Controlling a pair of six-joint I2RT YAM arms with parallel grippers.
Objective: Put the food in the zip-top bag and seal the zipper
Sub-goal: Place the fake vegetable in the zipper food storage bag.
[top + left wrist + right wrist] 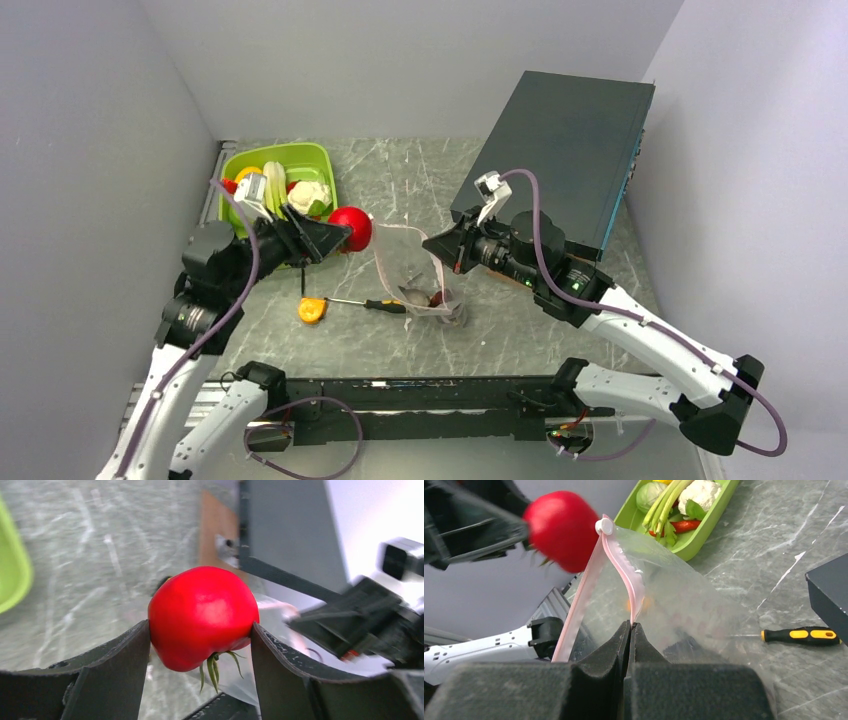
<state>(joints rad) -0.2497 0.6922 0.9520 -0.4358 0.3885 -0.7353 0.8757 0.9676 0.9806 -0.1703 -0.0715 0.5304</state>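
While the red tomato (202, 615) is squeezed tight in the left gripper (200, 630), the zip-top bag (684, 595) is held up in the middle of the table (400, 170), its pink zipper (621, 560) pinched in the clenched right gripper (630, 627). The tomato should be moved a little right, over the open mouth, lowered well inside, and only then let go, so the strip is not knocked. The open mouth is shown by the right wrist view and the top external view; the firm hold on the tomato is shown best by the left wrist view.
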